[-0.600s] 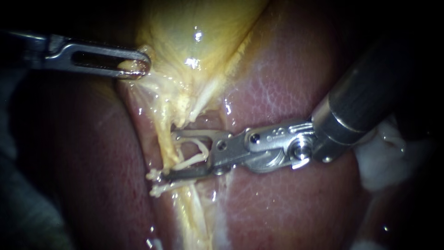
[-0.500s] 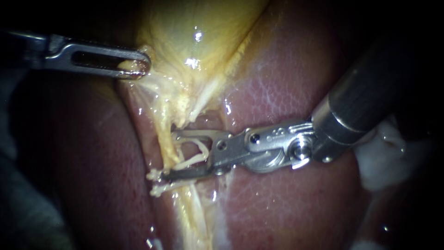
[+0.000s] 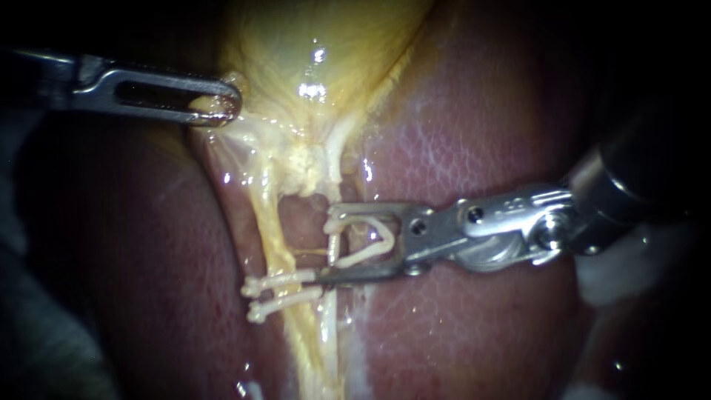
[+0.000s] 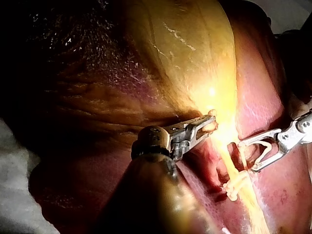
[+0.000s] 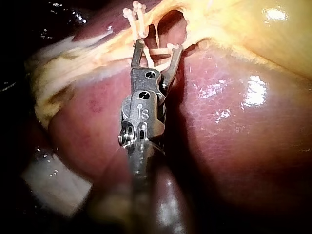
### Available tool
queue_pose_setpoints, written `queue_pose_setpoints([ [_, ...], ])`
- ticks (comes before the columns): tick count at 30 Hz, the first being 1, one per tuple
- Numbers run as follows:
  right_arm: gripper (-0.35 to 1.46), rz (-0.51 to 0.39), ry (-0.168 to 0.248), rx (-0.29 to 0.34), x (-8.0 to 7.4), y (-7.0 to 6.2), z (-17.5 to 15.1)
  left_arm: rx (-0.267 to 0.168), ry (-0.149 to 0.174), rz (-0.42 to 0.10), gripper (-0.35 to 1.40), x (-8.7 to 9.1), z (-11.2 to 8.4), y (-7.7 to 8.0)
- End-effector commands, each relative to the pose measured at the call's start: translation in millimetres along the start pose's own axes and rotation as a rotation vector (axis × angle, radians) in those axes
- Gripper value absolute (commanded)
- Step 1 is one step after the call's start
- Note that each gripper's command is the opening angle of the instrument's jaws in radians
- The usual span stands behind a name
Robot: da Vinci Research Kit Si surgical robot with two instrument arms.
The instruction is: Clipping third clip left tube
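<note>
The left tube (image 3: pixel 268 222) runs down from the yellow gallbladder (image 3: pixel 318 52) and carries two white clips (image 3: pixel 280 290), one just below the other. My right instrument (image 3: pixel 326 246) stands to the right of that tube, off it. Its jaws are wide apart and carry an open white V-shaped clip (image 3: pixel 366 241). A paler strand (image 3: pixel 331 167) comes down to the jaw tips. In the right wrist view the same jaws (image 5: pixel 160 45) sit just short of the two clips (image 5: pixel 136 14). My left instrument (image 3: pixel 218 107) is shut on tissue at the gallbladder's edge, as the left wrist view (image 4: pixel 207 126) also shows.
Reddish liver (image 3: pixel 474 133) lies on both sides of the tubes. White gauze (image 3: pixel 615 274) sits under my right instrument's shaft and shows in the right wrist view (image 5: pixel 53 180) too. The surroundings at the left are dark.
My right instrument has drawn back to the right, off the left tube it straddled, with its clip still open. Both placed clips now show fully. My left instrument has held still.
</note>
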Motion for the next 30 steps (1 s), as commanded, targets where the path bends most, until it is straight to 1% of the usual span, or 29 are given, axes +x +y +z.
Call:
queue_pose_setpoints([
  [1,0.48,0.001,0.004,0.002,0.0,0.0,-0.4,0.000,0.000,0.000,-0.35,0.0,0.0,0.0],
  [3,0.49,0.005,0.019,0.004,0.2,0.2,-1.4,0.000,0.000,0.000,-0.35,0.0,0.0,0.0],
  [6,0.49,0.011,0.045,0.023,0.7,0.4,-2.4,0.000,0.000,0.000,-0.35,0.0,0.0,0.0],
  [11,0.49,0.044,0.071,0.055,1.1,0.3,-3.1,0.000,0.000,0.000,-0.35,0.0,0.0,0.0],
  [12,0.49,0.056,0.081,0.063,1.2,0.2,-3.1,0.000,0.000,0.000,-0.35,0.0,0.0,0.0],
  [15,0.49,0.113,0.116,0.113,1.4,-0.2,-3.0,0.000,0.000,0.000,-0.35,0.0,0.0,0.0],
  [21,0.49,0.200,0.154,0.199,2.0,-0.9,-2.3,0.000,0.000,0.000,-0.35,0.0,0.0,-0.1],
  [26,0.49,0.303,0.169,0.252,2.5,-1.1,-1.0,0.000,0.000,0.000,-0.35,0.0,0.0,-0.1],
  [30,0.49,0.365,0.165,0.284,2.6,-1.0,0.1,0.000,0.000,0.000,-0.35,0.0,0.0,-0.1],
])
